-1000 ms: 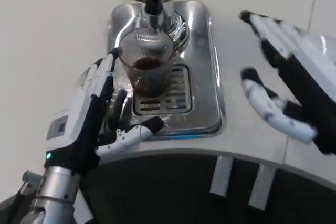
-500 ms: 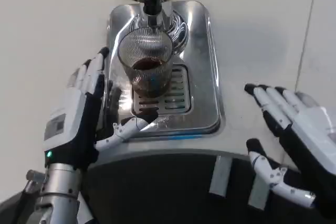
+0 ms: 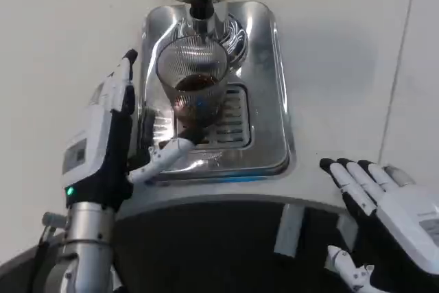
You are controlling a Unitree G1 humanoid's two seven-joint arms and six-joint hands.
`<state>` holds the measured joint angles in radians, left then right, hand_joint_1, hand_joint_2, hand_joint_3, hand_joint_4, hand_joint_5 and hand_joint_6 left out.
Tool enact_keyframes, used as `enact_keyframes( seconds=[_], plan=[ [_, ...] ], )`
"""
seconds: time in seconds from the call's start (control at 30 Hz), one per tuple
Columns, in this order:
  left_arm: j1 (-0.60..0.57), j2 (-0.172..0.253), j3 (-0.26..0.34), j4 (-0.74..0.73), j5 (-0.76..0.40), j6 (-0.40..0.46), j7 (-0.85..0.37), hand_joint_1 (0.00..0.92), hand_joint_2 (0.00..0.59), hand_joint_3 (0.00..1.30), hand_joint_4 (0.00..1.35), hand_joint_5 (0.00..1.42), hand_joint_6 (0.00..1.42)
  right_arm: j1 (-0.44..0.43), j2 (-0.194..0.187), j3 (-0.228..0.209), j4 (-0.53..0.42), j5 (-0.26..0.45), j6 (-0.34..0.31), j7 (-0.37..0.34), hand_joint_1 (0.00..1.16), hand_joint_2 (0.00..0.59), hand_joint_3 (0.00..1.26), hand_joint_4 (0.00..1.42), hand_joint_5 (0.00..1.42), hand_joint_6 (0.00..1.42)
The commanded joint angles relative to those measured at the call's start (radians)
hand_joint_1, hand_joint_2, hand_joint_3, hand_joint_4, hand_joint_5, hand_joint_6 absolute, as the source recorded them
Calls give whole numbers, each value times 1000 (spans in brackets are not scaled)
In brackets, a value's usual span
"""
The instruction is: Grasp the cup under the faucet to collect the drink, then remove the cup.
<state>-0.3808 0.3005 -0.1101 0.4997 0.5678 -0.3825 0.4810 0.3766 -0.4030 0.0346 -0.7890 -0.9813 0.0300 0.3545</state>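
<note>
A ribbed glass cup (image 3: 194, 84) holding dark drink stands on the shiny metal drip tray (image 3: 267, 87), right under the black faucet (image 3: 200, 1). My left hand (image 3: 113, 135) is upright just left of the cup, fingers straight and thumb stretched toward the cup's base, not touching the glass as far as I can see. My right hand (image 3: 387, 228) hovers open at the lower right, off the tray, fingers spread and pointing up-left.
The drip tray has a slotted grate (image 3: 226, 121) under the cup. White tabletop (image 3: 343, 46) surrounds the tray. The table's curved front edge (image 3: 274, 200) runs across the bottom, with dark floor and two white legs below.
My right hand has drawn back from beside the tray down to the lower right corner. My left hand has turned more upright and shifted slightly left of the cup.
</note>
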Motion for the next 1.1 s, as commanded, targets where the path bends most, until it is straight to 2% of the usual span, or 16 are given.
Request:
enact_keyframes(
  seconds=[0.03,0.17,0.43,0.6,0.83,0.97,1.1],
  plan=[
    [-40,-18,-20,59,-1,8,13,140,9,0,0,50,50,19,13,1,-30,2,-11,11,139,584,0,0,0,0],
    [-81,-27,-23,95,-8,19,18,190,10,0,0,50,54,32,15,-6,-47,8,-11,18,137,582,0,0,0,0],
    [-136,-51,-35,150,-14,15,35,252,22,0,0,57,72,36,0,-48,-47,43,-15,23,90,550,0,0,0,0],
    [-167,-81,-33,195,-32,1,52,275,28,0,0,81,102,-48,4,-24,13,30,7,48,82,547,0,0,0,0],
    [-178,-104,-39,205,-46,-24,64,289,37,0,0,135,148,-147,6,-14,71,25,39,85,73,541,0,0,0,0],
    [-190,-109,-45,222,-46,-20,67,296,37,0,0,138,150,-160,9,-12,80,25,50,89,69,540,0,0,0,0],
    [-204,-109,-50,241,-44,-21,69,354,43,0,0,157,158,-139,12,-12,74,25,52,82,65,539,0,0,0,0]
  ],
)
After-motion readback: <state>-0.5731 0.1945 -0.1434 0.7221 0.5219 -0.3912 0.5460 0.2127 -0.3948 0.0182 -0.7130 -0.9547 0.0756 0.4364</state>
